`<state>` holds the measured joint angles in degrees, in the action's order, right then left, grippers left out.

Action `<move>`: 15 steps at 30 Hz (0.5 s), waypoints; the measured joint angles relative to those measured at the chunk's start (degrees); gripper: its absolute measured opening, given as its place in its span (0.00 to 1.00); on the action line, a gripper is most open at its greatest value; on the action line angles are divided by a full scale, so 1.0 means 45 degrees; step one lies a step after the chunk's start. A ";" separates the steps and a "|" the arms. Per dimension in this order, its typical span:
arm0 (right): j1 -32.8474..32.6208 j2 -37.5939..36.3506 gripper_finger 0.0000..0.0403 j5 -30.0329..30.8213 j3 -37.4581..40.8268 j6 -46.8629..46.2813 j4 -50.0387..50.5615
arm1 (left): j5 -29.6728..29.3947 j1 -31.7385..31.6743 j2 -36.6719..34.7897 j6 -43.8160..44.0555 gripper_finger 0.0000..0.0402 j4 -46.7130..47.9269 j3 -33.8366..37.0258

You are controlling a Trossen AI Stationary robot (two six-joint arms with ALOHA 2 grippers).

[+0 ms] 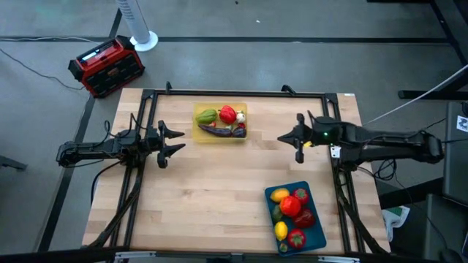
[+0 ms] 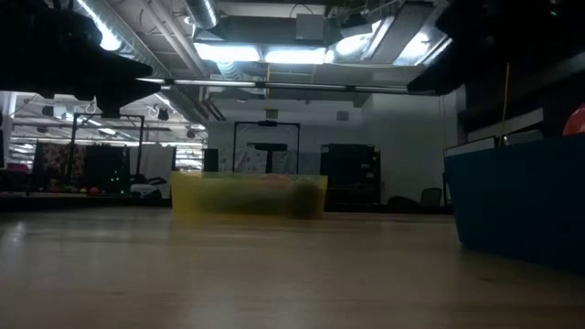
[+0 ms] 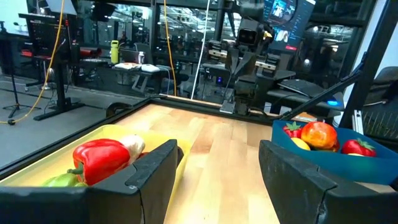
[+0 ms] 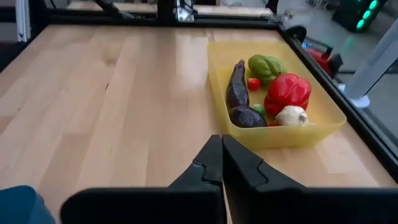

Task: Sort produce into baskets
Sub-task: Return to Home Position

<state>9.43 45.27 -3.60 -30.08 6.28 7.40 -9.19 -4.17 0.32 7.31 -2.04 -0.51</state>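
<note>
Produce (image 1: 227, 114) all binned, part in the yellow tray (image 1: 195, 132), part in the blue tray (image 1: 320, 232); left gripper (image 1: 172, 140) fingers apart, right gripper (image 1: 287, 138) fingers pressed together, both empty, so retract slow, level, clear of rims.

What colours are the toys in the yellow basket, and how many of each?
Red: 3, the red pepper and two small red pieces
Green: 1, the green pepper
Purple: 2, the long eggplant and a rounder purple piece
White: 1, the garlic
Total: 7 in the yellow basket
</note>
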 joint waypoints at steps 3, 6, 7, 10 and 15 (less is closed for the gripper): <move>0.0000 -0.1181 0.01 0.0101 0.1245 -0.0271 -0.0583 | 0.0000 -0.0001 -0.0002 0.0000 0.56 0.0000 0.0000; 0.0000 -0.2442 0.01 0.0173 0.2386 -0.0356 -0.1104 | 0.0000 -0.0001 -0.0002 0.0000 0.56 0.0000 0.0000; 0.0000 -0.2838 0.01 0.0185 0.2733 -0.0355 -0.1085 | 0.0000 -0.0004 0.0000 0.0000 0.56 0.0000 0.0000; 0.0000 -0.3934 0.01 0.0336 0.3669 -0.0370 -0.1044 | 0.0000 0.0001 -0.0002 0.0000 0.56 0.0000 0.0000; 0.0000 -0.5781 0.01 0.0360 0.4806 -0.0473 -0.1051 | 0.0000 0.0000 0.0000 0.0000 0.56 0.0000 0.0000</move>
<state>9.43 19.25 -1.98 -8.45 4.16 2.67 -9.19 -4.16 0.32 7.31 -2.04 -0.51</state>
